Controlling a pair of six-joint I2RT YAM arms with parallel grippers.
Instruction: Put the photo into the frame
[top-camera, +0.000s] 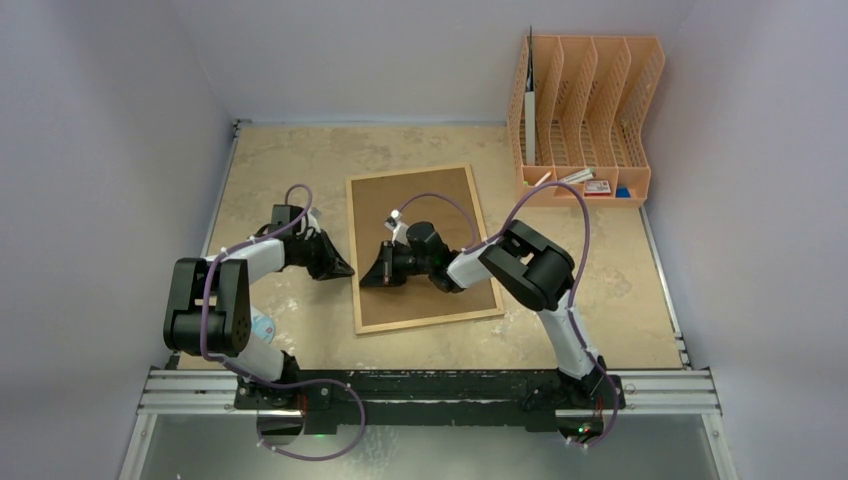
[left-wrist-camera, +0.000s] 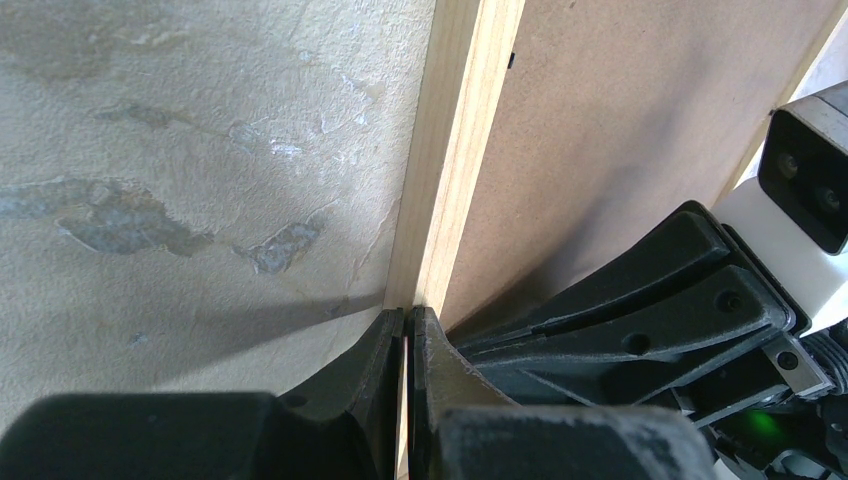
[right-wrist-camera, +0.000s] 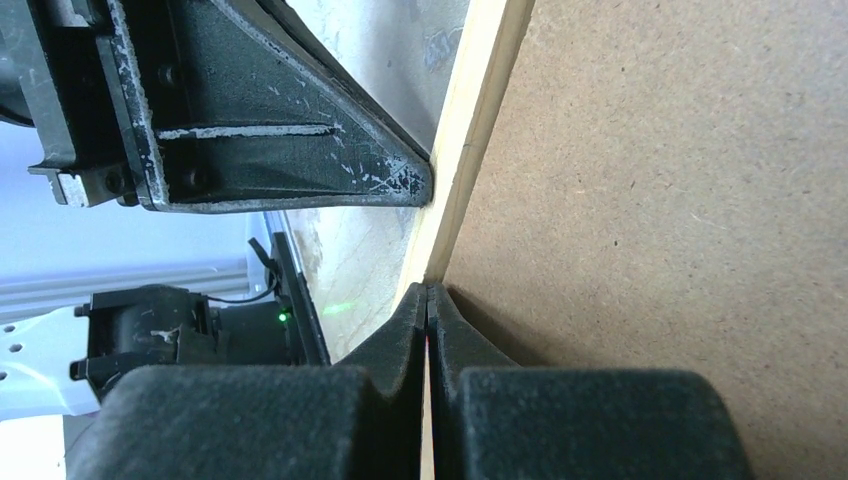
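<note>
Along the left border of the large light-wood rectangular frame (top-camera: 430, 200), brown fibreboard back up on the beige table (top-camera: 280, 160), brace outside with the closed left gripper (left-wrist-camera: 410, 312), ease the closed right gripper (right-wrist-camera: 428, 290) along the seam; no photo in view.

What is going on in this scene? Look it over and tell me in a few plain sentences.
Two robot arms are working on a picture frame that lies face down on the table, with its brown fibreboard back facing up. The left gripper is shut, and its tip is against the outside of the frame's left wooden border. The right gripper, also shut, reaches across the back with its tip at the seam inside that same border. No photo can be seen.
</note>
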